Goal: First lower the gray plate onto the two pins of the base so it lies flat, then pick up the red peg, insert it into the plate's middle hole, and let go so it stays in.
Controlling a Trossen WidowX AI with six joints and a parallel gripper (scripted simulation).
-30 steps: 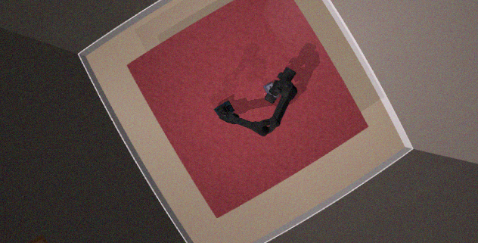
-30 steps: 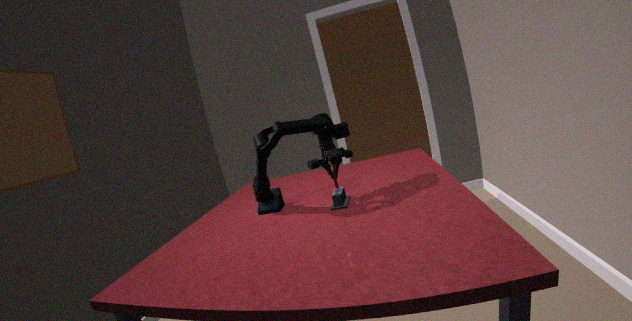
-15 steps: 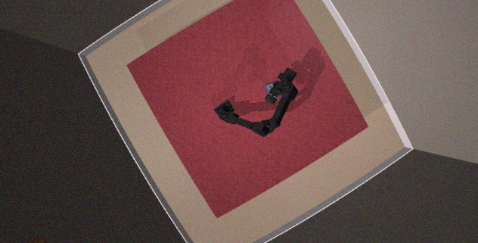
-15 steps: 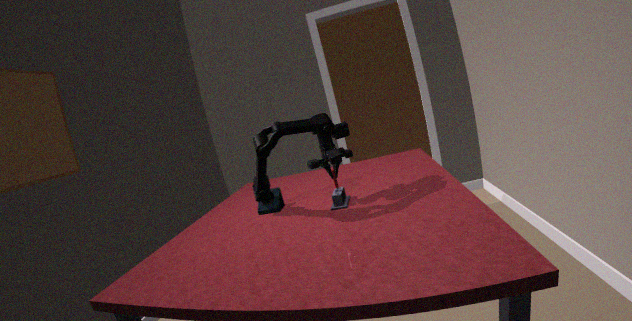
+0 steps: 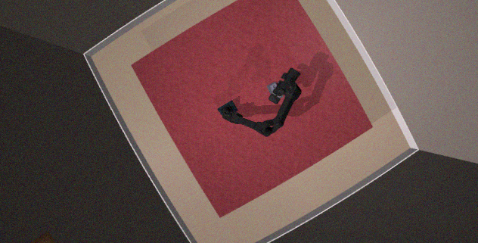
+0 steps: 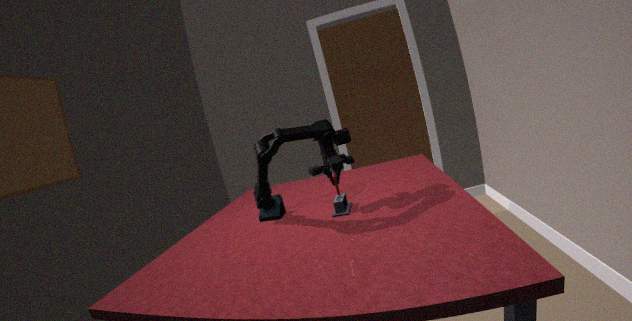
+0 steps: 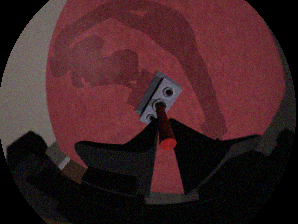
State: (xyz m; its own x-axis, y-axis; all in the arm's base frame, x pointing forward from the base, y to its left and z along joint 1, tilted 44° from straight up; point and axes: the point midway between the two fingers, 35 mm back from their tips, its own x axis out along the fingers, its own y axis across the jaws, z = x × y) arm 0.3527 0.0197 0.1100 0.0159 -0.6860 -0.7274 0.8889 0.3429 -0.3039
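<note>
The gray plate [image 6: 340, 197] [image 7: 174, 85] lies flat on top of the gray base [image 6: 348, 210], with the pins in its two outer holes. The plate's middle hole is partly covered by the peg in the wrist view. My gripper [image 6: 334, 180] [image 7: 163, 121] is shut on the red peg [image 6: 337, 187] [image 7: 166, 131], above the plate. The peg points downward, and its lower end appears at the middle hole in the wrist view. Whether the tip has entered the hole cannot be told. In the top view the arm hides the peg and part of the gray assembly [image 5: 271, 86].
The gray assembly stands on the red table top [image 5: 197, 87] [image 6: 225, 265]. The arm's own base [image 5: 228, 109] [image 6: 271, 208] stands to the left of it. The arm casts a shadow across the table. A door and walls are in the background.
</note>
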